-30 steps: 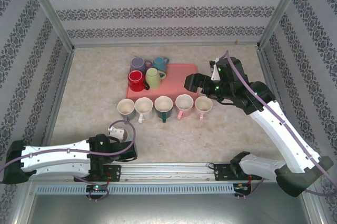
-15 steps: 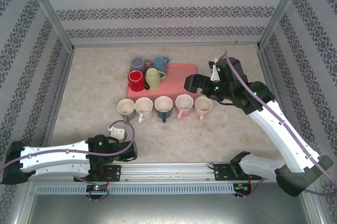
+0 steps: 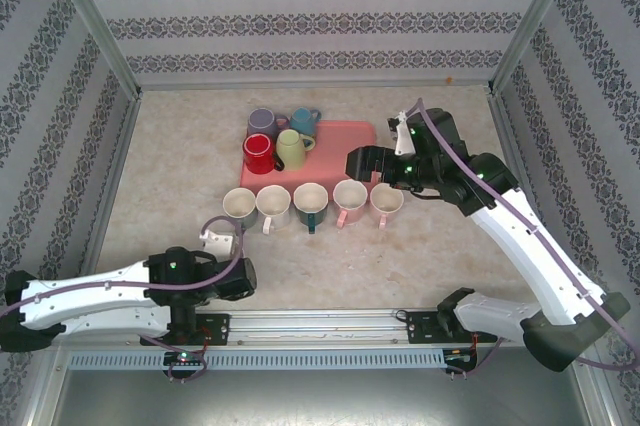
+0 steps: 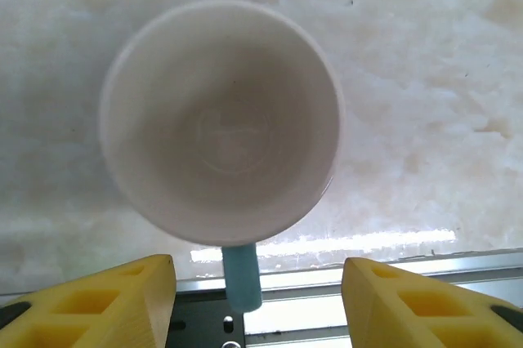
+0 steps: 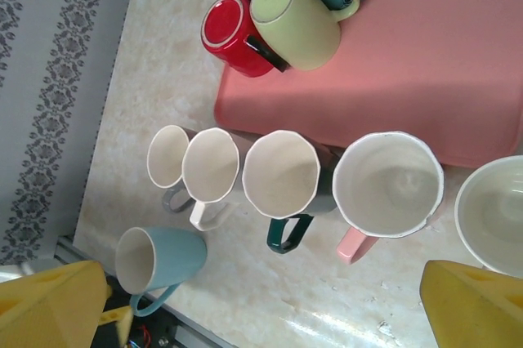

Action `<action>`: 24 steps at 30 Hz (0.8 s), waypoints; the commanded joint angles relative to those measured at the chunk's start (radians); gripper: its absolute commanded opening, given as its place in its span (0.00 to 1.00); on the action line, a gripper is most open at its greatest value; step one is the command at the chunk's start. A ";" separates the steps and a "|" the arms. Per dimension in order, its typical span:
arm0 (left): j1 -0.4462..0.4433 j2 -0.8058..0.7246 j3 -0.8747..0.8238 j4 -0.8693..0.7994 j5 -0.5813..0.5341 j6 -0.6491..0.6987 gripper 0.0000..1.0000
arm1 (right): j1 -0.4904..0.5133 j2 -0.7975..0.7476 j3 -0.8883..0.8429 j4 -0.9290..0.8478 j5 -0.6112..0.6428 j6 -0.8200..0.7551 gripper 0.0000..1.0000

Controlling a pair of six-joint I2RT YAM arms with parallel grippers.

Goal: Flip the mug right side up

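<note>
A light blue mug with a white inside stands upright on the table near the front rail, its handle pointing at my left gripper. That gripper is open: one yellow finger stands on each side of the handle, and neither touches it. From the right wrist the same mug appears left of and nearer than the row of mugs. My right gripper hangs open above the right end of the pink mat, nothing between its fingers.
Several upright mugs stand in a row: grey, white, dark green, pink, cream. Several upside-down mugs, among them red and green, sit on the mat's left end. Patterned walls enclose the table.
My left gripper has opened and let go of the blue mug's handle, and the left arm has risen a little. The right arm has barely moved.
</note>
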 commanded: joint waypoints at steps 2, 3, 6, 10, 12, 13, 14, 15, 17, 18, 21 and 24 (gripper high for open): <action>0.003 -0.042 0.064 -0.218 -0.047 -0.112 0.61 | 0.009 0.034 0.044 -0.016 -0.011 -0.059 0.98; 0.004 -0.053 0.076 -0.235 -0.057 -0.122 0.61 | 0.013 0.046 0.049 -0.016 -0.019 -0.068 0.98; 0.017 -0.060 0.148 -0.258 -0.117 -0.087 0.61 | 0.029 0.100 0.080 -0.029 -0.025 -0.117 0.98; 0.155 0.010 0.253 -0.209 -0.123 0.139 0.66 | 0.062 0.209 0.161 -0.068 0.010 -0.203 0.98; 0.351 0.051 0.283 -0.112 0.018 0.347 0.66 | 0.074 0.266 0.195 -0.056 0.023 -0.246 0.98; 0.427 0.064 0.295 -0.075 0.083 0.416 0.66 | 0.077 0.289 0.210 -0.046 0.034 -0.262 0.98; 0.509 0.082 0.314 -0.040 0.141 0.478 0.66 | 0.078 0.315 0.226 -0.037 0.054 -0.277 0.98; 0.576 0.101 0.338 -0.012 0.189 0.529 0.65 | 0.076 0.346 0.246 -0.029 0.067 -0.292 0.98; 0.678 0.154 0.392 0.019 0.263 0.596 0.65 | 0.069 0.409 0.293 -0.023 0.078 -0.322 0.98; 0.717 0.181 0.423 0.033 0.305 0.613 0.65 | 0.069 0.445 0.320 -0.014 0.089 -0.337 0.98; 0.754 0.236 0.487 0.087 0.398 0.607 0.64 | 0.057 0.589 0.434 -0.022 0.146 -0.384 0.98; 0.754 0.257 0.515 0.140 0.463 0.573 0.64 | 0.040 0.759 0.598 -0.039 0.194 -0.416 0.98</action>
